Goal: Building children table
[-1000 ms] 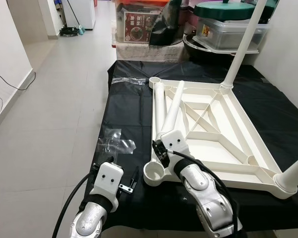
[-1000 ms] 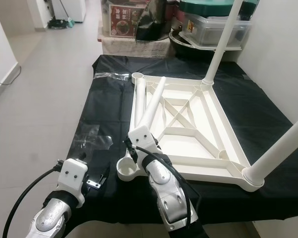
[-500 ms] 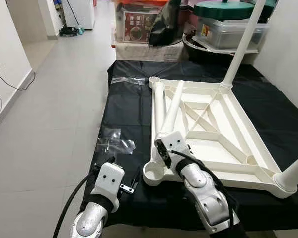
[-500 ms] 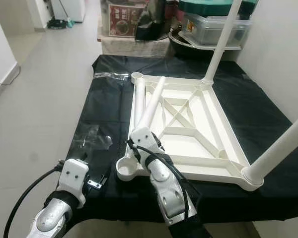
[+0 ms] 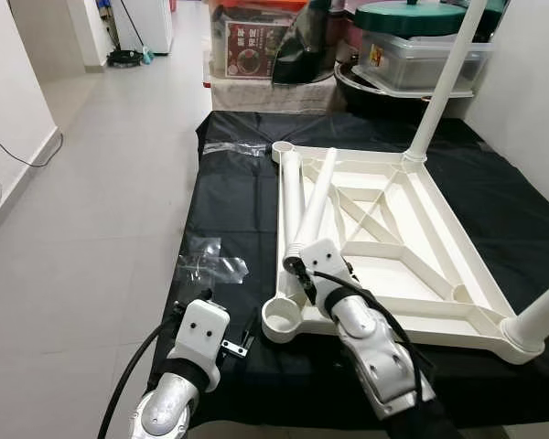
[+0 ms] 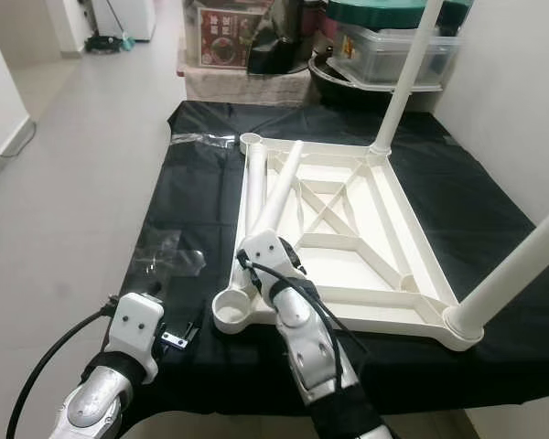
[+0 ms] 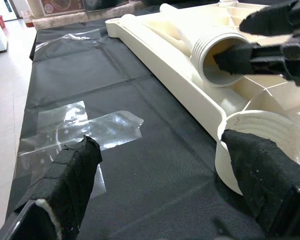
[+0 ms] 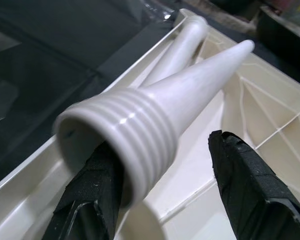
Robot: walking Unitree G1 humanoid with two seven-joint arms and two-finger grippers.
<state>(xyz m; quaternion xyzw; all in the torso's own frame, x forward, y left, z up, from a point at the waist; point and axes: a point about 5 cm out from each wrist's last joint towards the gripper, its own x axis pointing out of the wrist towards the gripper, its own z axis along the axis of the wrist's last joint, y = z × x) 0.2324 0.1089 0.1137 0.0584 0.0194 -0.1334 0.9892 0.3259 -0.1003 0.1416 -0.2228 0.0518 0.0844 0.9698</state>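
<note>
My right gripper (image 8: pixel 155 200) has crept forward, one finger now inside the loose table leg (image 5: pixel 313 203)'s threaded mouth, jaws spread, not clenched. That leg lies across the upturned tabletop (image 5: pixel 421 274). Empty corner socket (image 5: pixel 282 317) at 7 o'clock, near the edge; left gripper (image 7: pixel 160 190) hovers, released.

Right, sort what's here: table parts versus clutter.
For the job: upturned tabletop; two fitted legs; two loose legs; empty corner socket; right gripper.

Lying about: plastic wrap; storage bins; printed box.
</note>
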